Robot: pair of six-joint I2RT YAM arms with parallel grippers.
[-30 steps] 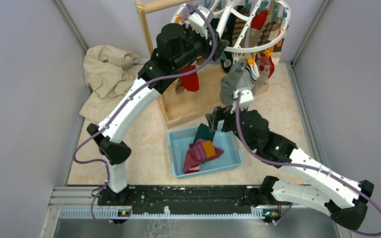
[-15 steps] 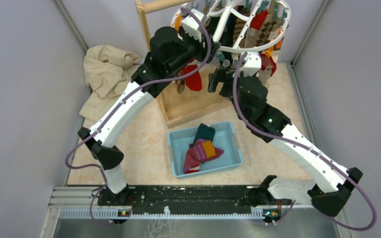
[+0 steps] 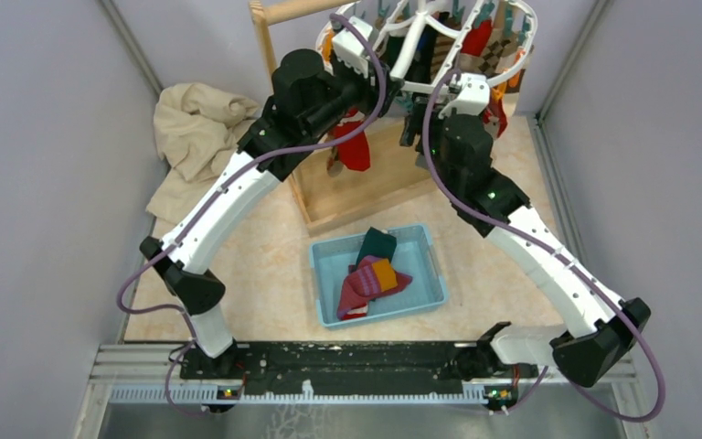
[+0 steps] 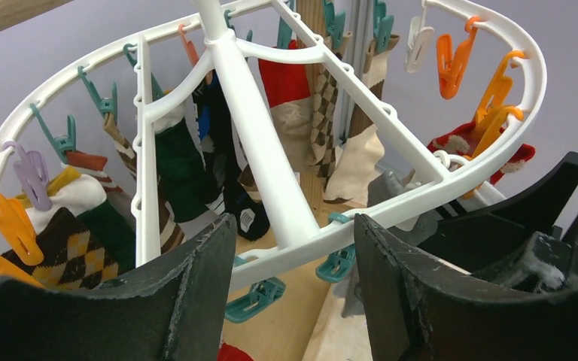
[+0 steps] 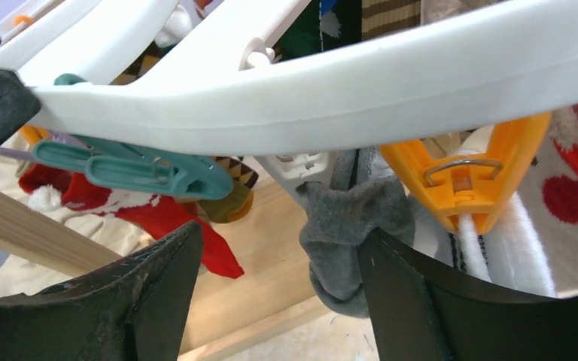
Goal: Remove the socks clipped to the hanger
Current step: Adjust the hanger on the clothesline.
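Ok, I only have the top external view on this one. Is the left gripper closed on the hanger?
Observer: No. In the left wrist view the left gripper stands open, with one finger on each side of the central white bar of the hanger and a gap on both sides.
Operator: And the right one, is anything between its fingers?
Observer: Yes. The right wrist view shows the right gripper open around a grey sock, which sits nearer one finger.
Operator: Is that sock clipped?
Observer: It looks so. Its top is pinched in a white clip under the rim, beside an orange clip.
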